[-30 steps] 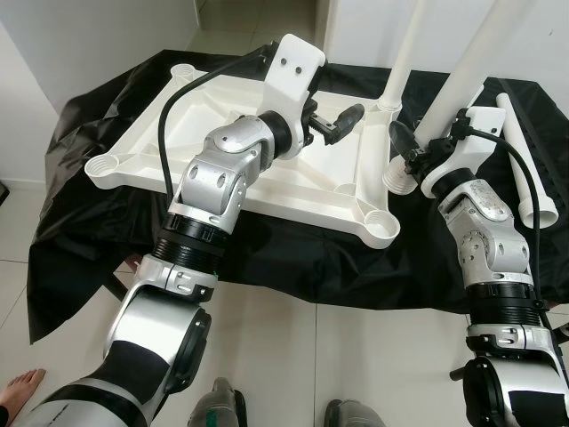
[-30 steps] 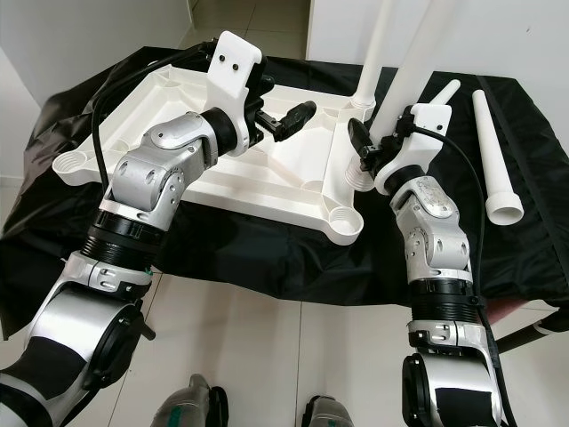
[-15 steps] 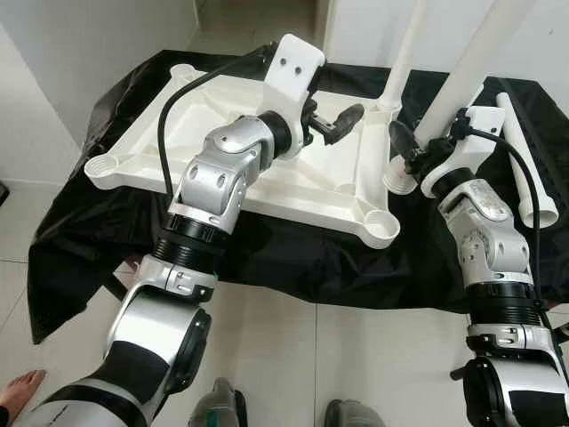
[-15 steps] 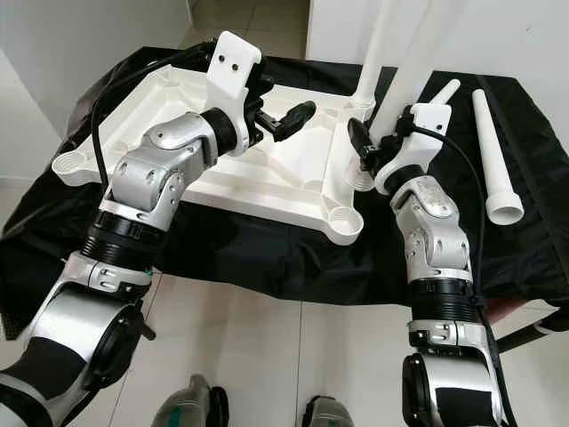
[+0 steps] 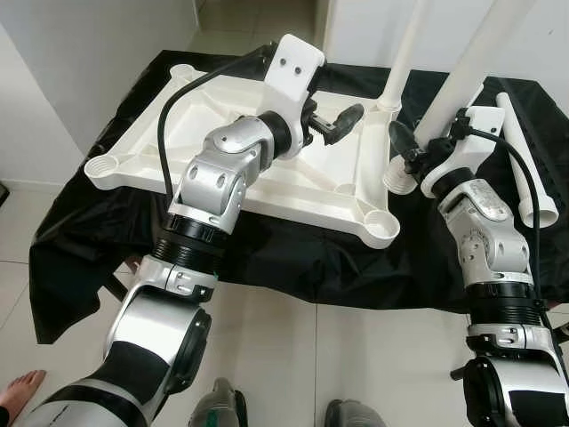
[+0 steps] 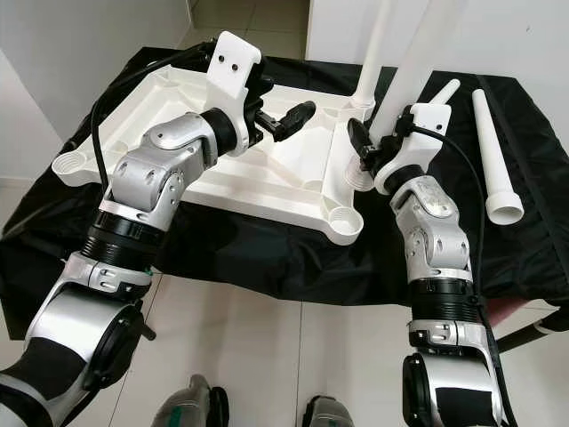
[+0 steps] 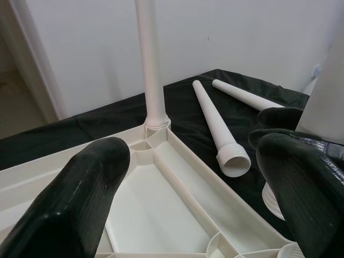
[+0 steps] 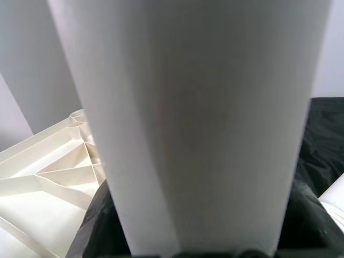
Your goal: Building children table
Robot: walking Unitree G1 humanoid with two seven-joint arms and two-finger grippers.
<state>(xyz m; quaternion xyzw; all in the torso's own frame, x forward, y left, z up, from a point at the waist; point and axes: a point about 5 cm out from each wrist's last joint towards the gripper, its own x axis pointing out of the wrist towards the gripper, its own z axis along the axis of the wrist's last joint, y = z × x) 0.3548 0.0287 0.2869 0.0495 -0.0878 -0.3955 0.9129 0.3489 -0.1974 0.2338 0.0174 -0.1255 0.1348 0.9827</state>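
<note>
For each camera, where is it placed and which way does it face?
Left eye, right eye: on the head, looking down at the upturned table top on the black cloth; both arms show.
Left wrist: along the open left gripper toward the fitted leg and two loose legs.
Right wrist: right gripper shut on the held leg.
Shared: table top, legs.

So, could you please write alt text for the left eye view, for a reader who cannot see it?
The right gripper holds a white table leg upright beside the overturned white tabletop, which lies on a black cloth. The left gripper hovers open above the tabletop, one leg already stands in its far corner, and a loose leg lies to the right.
</note>
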